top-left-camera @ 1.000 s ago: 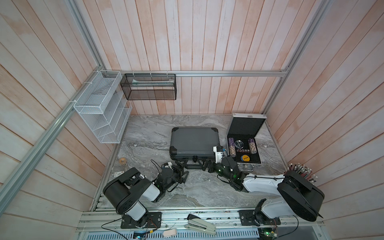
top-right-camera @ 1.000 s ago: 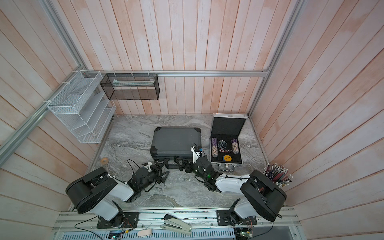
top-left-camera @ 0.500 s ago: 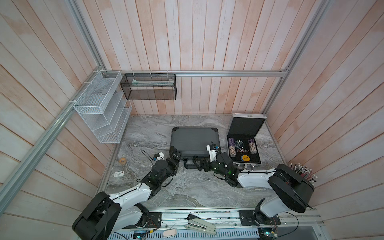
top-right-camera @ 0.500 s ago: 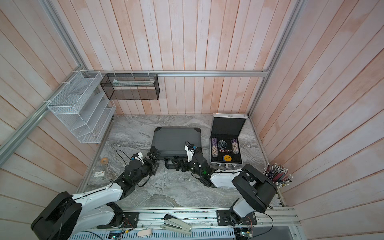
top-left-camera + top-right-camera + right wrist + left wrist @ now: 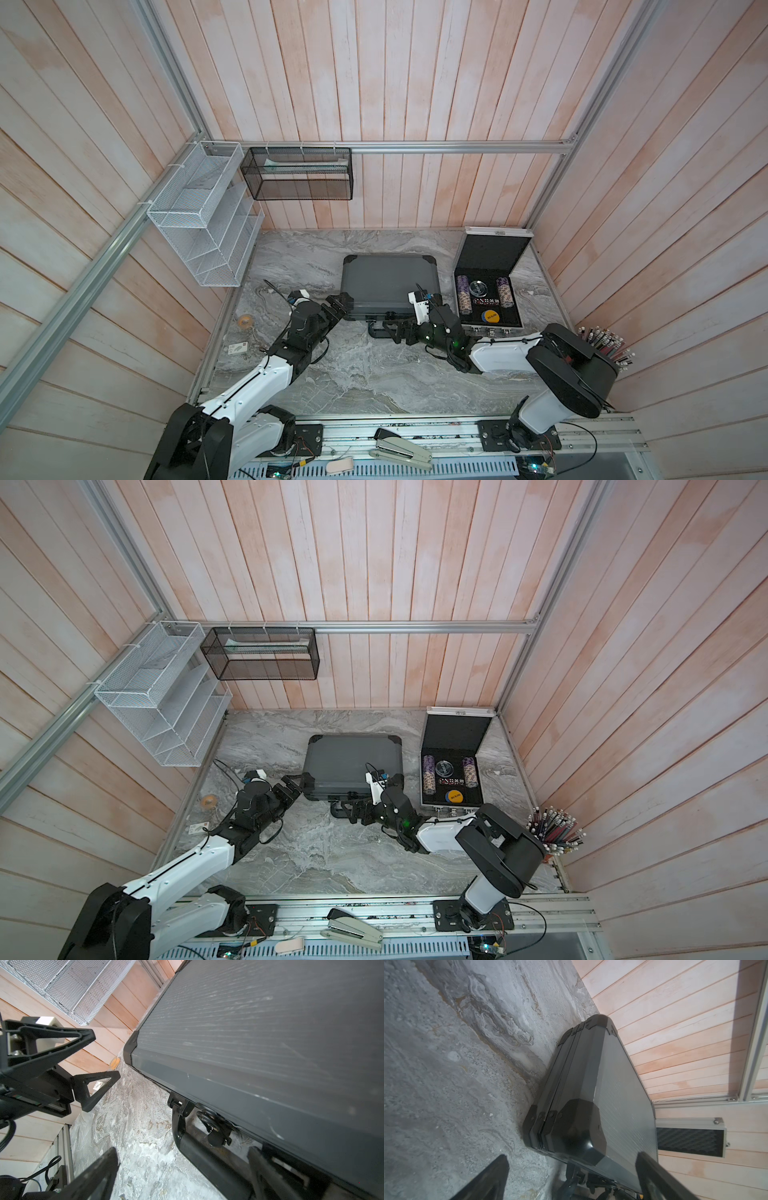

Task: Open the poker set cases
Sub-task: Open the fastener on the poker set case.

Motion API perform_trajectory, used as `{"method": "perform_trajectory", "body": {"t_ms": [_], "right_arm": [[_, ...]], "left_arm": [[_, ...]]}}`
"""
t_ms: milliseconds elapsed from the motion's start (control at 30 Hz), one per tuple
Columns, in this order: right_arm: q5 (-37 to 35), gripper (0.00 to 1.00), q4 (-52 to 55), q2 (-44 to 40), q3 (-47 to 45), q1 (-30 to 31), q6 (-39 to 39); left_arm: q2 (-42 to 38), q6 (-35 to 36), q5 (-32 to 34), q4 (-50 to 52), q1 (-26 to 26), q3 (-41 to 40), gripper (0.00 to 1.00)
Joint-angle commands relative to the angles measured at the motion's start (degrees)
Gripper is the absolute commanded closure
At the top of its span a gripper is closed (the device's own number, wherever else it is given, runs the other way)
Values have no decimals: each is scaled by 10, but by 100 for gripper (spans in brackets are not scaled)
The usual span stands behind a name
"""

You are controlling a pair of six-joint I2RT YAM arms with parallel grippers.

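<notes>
Left end effector (image 5: 337, 306): jaws spread wide, nothing held. It sits just beside the near left corner of the dark grey case (image 5: 390, 282). In the left wrist view the black corner cap lies between the fingers (image 5: 488, 1176). Contact cannot be confirmed.

Right end effector (image 5: 394, 329): jaws spread wide, nothing held. It is at the handle (image 5: 376, 333) on the case's near edge, with one finger over the handle. Contact cannot be confirmed.

Count:
- Two cases. The dark grey case lies flat mid-bench with its lid shut. The silver case (image 5: 492, 251) stands near it at the back right corner, lid raised, with two stacks of chips (image 5: 463, 295) in its foam.
- Two wire baskets on the walls, a white basket (image 5: 199, 216) and a black basket (image 5: 299, 174).
- One stapler (image 5: 401, 451) on the front rail.
- One pot of pencils (image 5: 602, 345) at the right.
- One tape roll (image 5: 245, 321) at the bench's left edge.

Bench (image 5: 353, 382): grey marbled surface. Walls are pale pinkish wooden planks framed by aluminium rails.
</notes>
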State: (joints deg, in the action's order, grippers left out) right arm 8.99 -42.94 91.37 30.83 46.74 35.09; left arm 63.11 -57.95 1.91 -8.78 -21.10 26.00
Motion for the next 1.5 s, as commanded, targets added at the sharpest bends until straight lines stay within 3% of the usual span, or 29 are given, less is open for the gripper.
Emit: {"method": "perform_trajectory", "body": {"t_ms": [0,233,600,967,1467], "right_arm": [[7,2,-11,14,20,3,-10],[16,2,-9,34,37,9,-15],[5,2,-3,48,47,14,-20],[-37,2,15,68,69,29,-61],[-28,2,7,72,79,48,-92]], "left_arm": [[13,94,2,28,6,32,2],[91,154,-35,9,30,66,2],[174,183,-81,-19,48,86,6],[188,175,-74,-17,51,68,7],[241,133,-125,-60,81,20,12]]}}
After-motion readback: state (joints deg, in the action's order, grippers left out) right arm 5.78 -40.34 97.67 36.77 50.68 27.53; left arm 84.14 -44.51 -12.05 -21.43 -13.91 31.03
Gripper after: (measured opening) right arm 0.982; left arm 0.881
